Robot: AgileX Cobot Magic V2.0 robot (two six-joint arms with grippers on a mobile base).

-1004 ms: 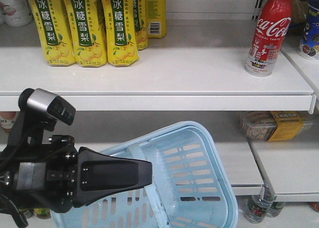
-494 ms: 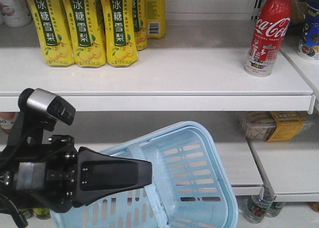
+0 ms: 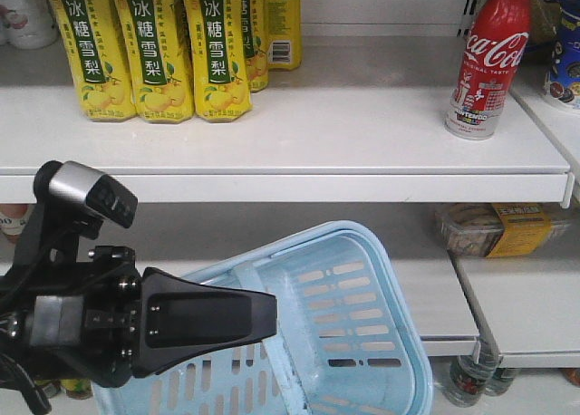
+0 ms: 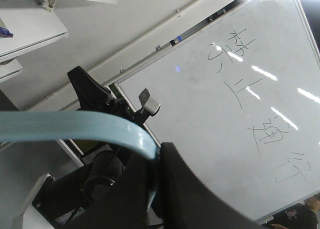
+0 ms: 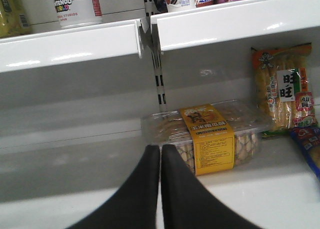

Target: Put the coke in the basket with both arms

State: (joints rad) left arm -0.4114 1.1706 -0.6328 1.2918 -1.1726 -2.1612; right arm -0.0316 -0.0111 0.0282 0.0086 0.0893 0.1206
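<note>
Clamping the handle (image 4: 75, 126), the left gripper (image 3: 267, 317) holds the basket (image 3: 362, 252) tilted so the right gripper (image 5: 160, 154), closed and empty, can fetch the coke (image 3: 488, 57) shelved above it.

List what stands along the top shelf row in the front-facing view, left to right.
Along the row: white bottle at the left edge → yellow pear-drink packs → coke → blue-and-white container at the right edge.
</note>
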